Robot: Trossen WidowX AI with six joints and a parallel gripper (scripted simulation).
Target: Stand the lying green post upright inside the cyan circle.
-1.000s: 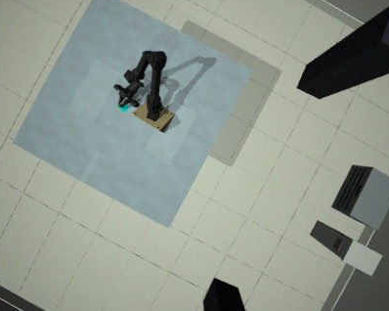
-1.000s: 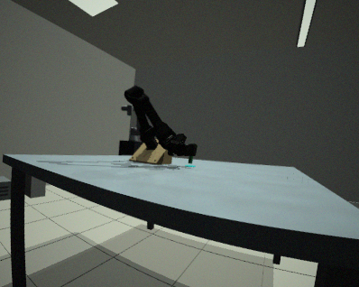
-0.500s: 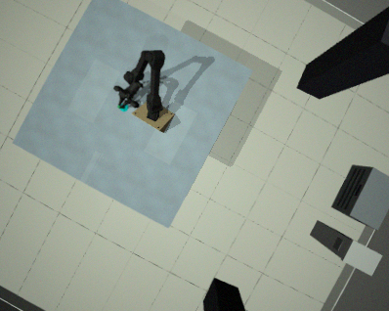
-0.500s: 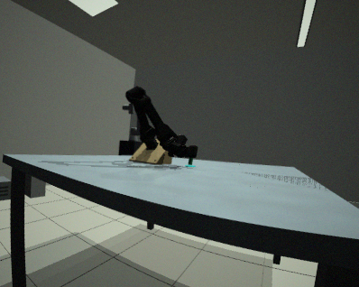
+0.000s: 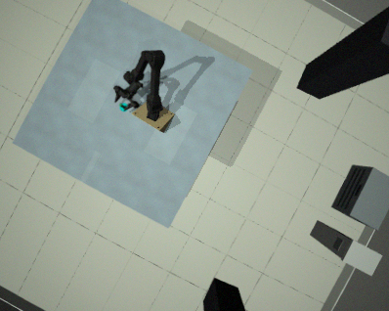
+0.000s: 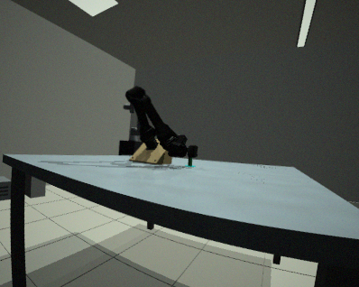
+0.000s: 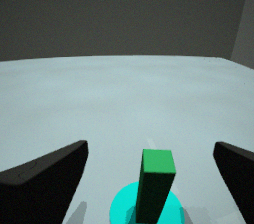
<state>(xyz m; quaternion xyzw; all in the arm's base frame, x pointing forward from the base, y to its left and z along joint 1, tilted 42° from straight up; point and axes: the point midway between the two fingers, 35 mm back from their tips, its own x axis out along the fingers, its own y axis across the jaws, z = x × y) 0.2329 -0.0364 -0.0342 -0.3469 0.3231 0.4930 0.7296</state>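
Note:
The green post [image 7: 155, 186] [image 6: 189, 162] stands upright on the cyan circle [image 7: 123, 218] [image 5: 123, 108] on the blue table top. In the wrist view my gripper [image 7: 151, 148] is open; its two dark fingers stand wide apart on either side of the post and touch nothing. The post stands free between them. In the top view the gripper [image 5: 125, 99] sits low over the circle, just left of the arm's base. In the exterior view the gripper [image 6: 187, 152] is right at the post's top.
The arm stands on a tan base plate [image 5: 164, 120] [image 6: 143, 157] near the table's middle. The blue table top [image 5: 61, 125] [image 6: 259, 192] spreads wide around. Dark cabinets [image 5: 354, 62] and boxes stand on the floor far to the right.

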